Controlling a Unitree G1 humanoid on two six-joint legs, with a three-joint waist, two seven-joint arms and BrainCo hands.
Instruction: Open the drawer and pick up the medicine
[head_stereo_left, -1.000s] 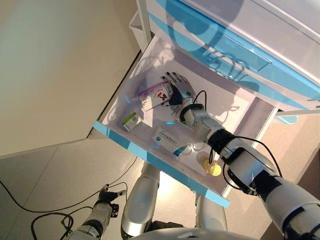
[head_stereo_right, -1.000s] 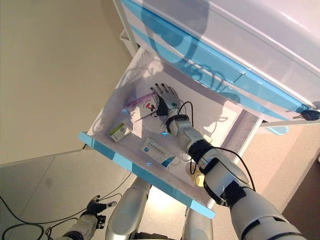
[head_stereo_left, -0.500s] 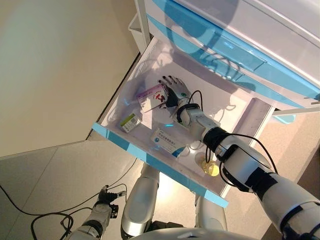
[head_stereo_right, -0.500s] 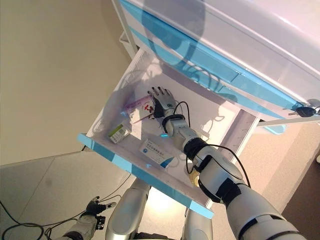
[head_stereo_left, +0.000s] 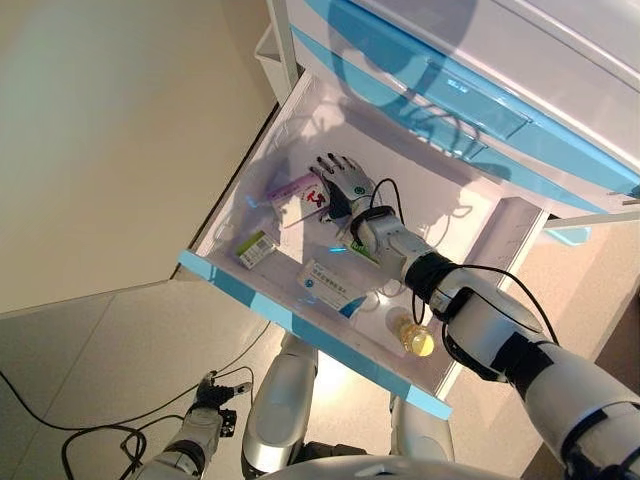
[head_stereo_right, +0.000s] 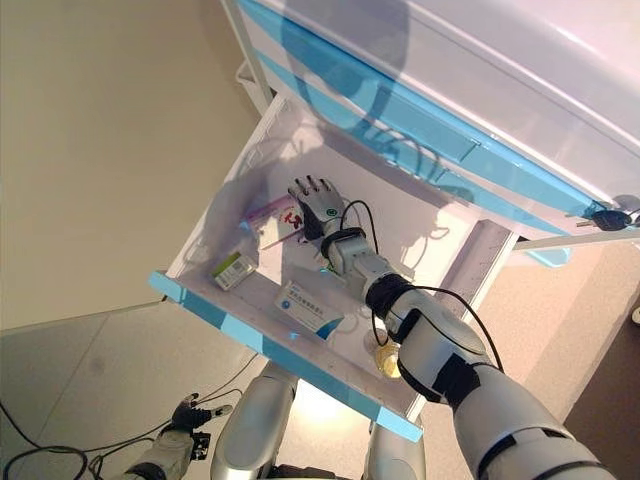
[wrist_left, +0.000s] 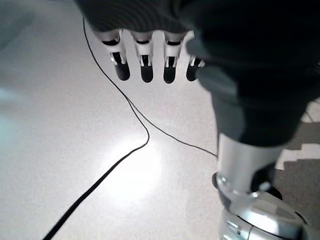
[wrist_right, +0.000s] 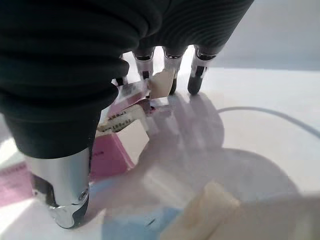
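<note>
The white drawer with a blue front edge stands pulled open. My right hand is inside it, over a pink-and-white medicine box. The box is tilted up on edge, between the open thumb and fingers but not gripped; the right wrist view shows the box under the fingertips. My left hand hangs low by the floor with straight fingers and holds nothing.
The drawer also holds a small green-and-white box at the near left, a white-and-blue box by the front edge and a yellow bottle at the near right. Shut blue-fronted drawers rise above.
My right hand has moved a little deeper and to the left in the drawer, and the pink-and-white box is still tilted up on edge. The left hand has not moved.
</note>
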